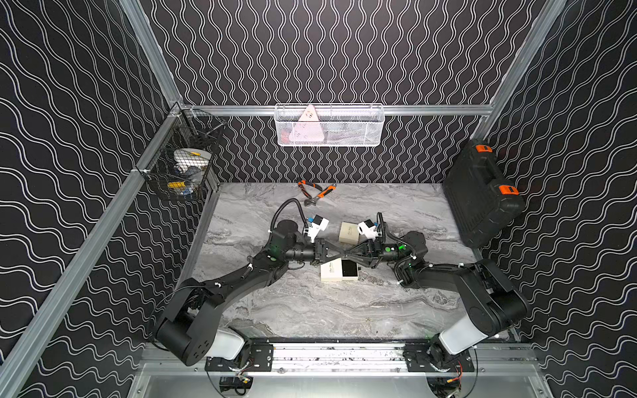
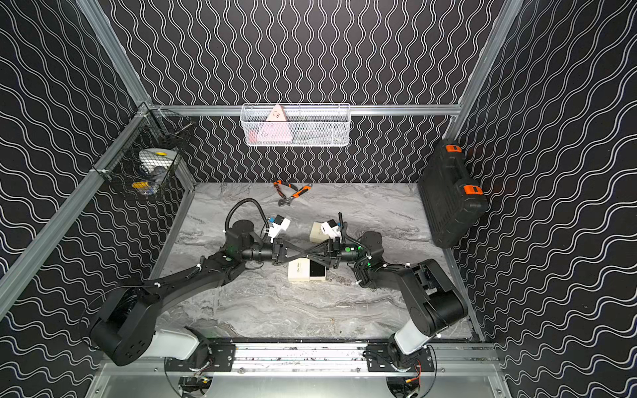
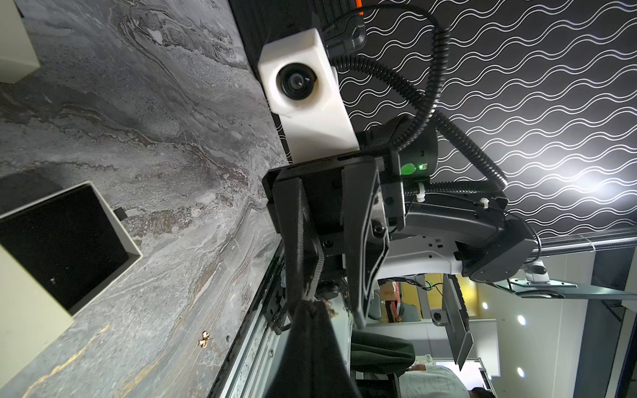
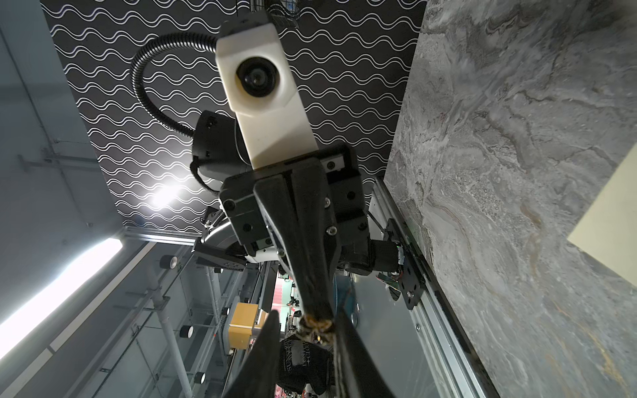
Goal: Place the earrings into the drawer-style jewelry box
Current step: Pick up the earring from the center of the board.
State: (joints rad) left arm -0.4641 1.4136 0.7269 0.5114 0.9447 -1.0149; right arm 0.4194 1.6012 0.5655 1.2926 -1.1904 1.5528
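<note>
Even, moderate light falls from above on the grey marble-patterned bench [image 1: 310,310] in both top views, with soft shadows under the arms. Both wrist views bend at the edges, and a glare spot burns on the black wavy-lined wall [image 3: 586,179]. Close to the lens, the black fingers [image 4: 258,365] of the right end effector [image 4: 306,312] and the tiny gold earrings [image 4: 315,324] blur.

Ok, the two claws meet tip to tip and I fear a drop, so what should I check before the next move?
1. Left claw shut on an earring: ok.
2. Right claw gripping it too: not ok, its jaws stand apart on either side.
3. Drawer of the jewelry box open: ok.
4. Both claws directly over the drawer: cannot tell.
5. Table free of earrings: not ok, a loose earring lies near its front edge.
</note>
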